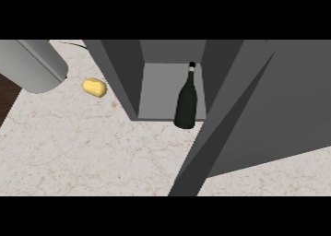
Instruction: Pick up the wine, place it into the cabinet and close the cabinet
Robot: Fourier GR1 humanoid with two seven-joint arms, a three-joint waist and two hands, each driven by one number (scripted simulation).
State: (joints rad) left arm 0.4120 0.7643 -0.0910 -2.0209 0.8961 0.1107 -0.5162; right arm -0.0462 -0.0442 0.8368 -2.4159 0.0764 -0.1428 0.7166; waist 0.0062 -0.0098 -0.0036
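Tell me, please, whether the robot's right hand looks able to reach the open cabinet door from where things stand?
I cannot tell: neither hand shows in this view. The door stands swung open at the right, with bare counter before it, so nothing visible blocks its edge.

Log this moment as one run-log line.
wine bottle: upright in cabinet, base at front edge | cabinet door: open | grey cylinder: upper left | hands: not in view | yellow item: on counter

Dark glass wine bottle (186,103) stands inside the grey open-fronted cabinet (120,78), its door (263,115) swung open; a yellow lemon (95,87) lies beside it.
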